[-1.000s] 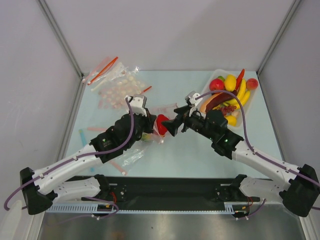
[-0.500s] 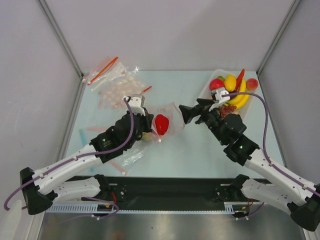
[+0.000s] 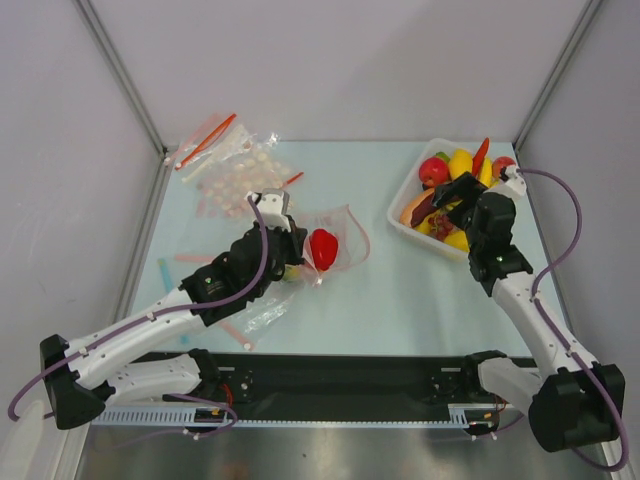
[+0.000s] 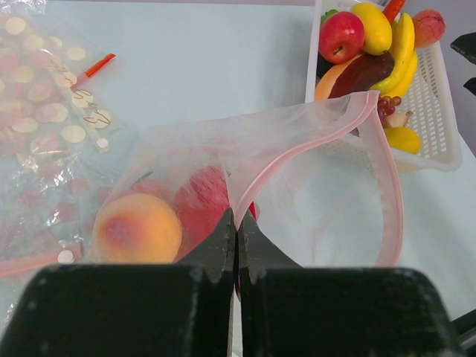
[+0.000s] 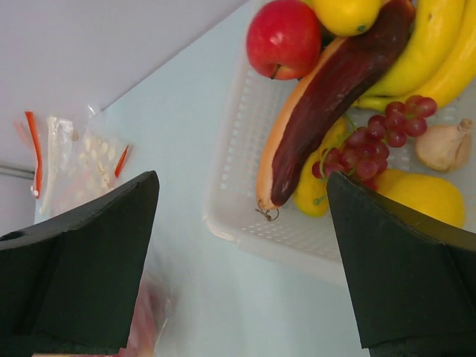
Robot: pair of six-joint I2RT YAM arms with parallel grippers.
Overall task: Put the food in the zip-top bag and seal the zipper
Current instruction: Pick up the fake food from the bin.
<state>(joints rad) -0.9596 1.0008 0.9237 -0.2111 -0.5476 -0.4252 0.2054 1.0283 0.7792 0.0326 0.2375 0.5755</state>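
— Bright and even, lit from overhead; only faint, soft shadows on the table (image 3: 400, 300).
— Any glare?
— Small white glints on the apple (image 5: 283, 37); dull sheen along the metal strip (image 3: 340, 455) at the near edge. Hazy through the bag (image 4: 327, 193): the peach (image 4: 136, 227). Slightly soft up close, the left pincer (image 4: 236, 223).

The zip-top bag (image 4: 186, 149) is see-through with a pinkish orange-red zipper (image 4: 396, 193). Inside there's a bright red pepper (image 3: 323, 247) plus an orange-pink peach (image 4: 137, 227). The surface (image 3: 400, 300) is pale mint blue. White perforated tray (image 5: 245, 223) at 2 o'clock has a red apple (image 5: 283, 37), dark maroon eggplant (image 5: 342, 82) and yellow bananas (image 5: 439, 44). Clear bags with pale dots (image 3: 235, 175) at 10 o'clock.
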